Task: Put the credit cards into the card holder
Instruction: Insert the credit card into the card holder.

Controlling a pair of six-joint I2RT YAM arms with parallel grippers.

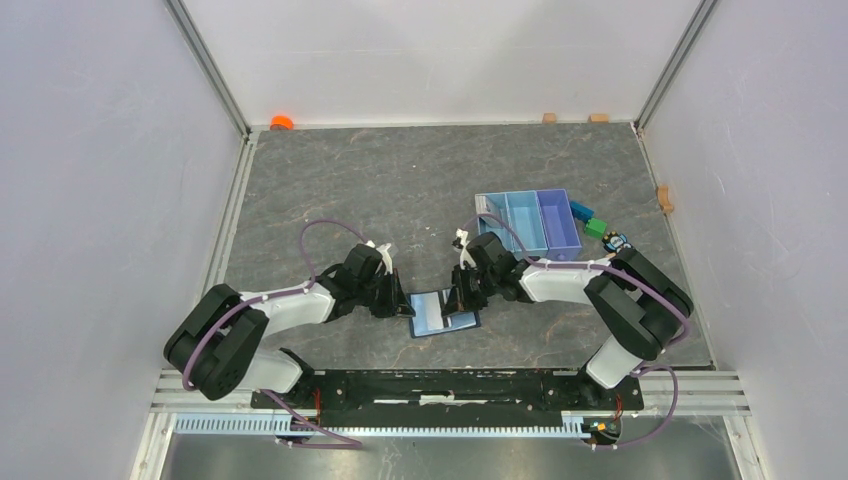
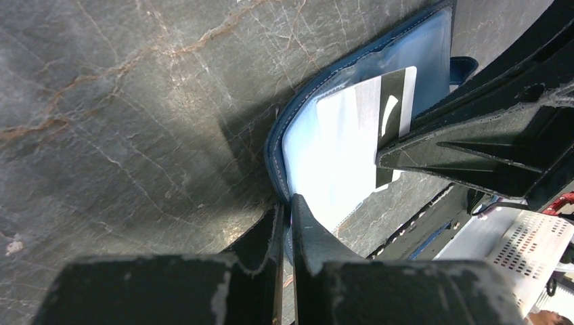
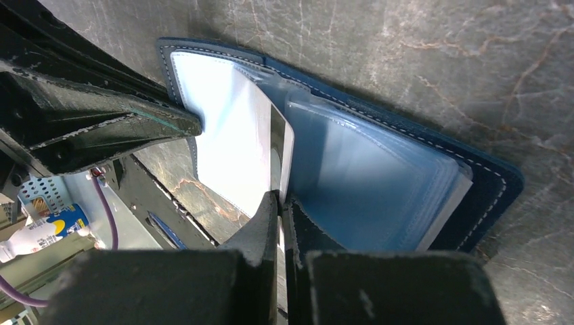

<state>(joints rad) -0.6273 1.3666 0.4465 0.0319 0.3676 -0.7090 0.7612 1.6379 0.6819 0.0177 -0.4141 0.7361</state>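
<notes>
The holder [image 3: 487, 177] is clamped at its edge by the left fingers [image 2: 290, 205], and the card [image 3: 237, 135] pinched in the right fingers [image 3: 279, 200] should next be pushed into a pocket.

There are two arms [image 1: 290, 305], each with one gripper, so two grippers in all: the left gripper [image 1: 400, 304] and the right gripper [image 1: 458, 302]. One holder [image 1: 432, 314] is in view, one card [image 2: 352, 128] can be made out for sure, and there is one tray [image 1: 560, 222] with three compartments. Small loose pieces number seven: one blue block [image 1: 581, 210], one green block [image 1: 596, 227], one mixed-colour piece [image 1: 618, 241], three tan pieces [image 1: 549, 117] and one orange piece [image 1: 282, 122].
</notes>
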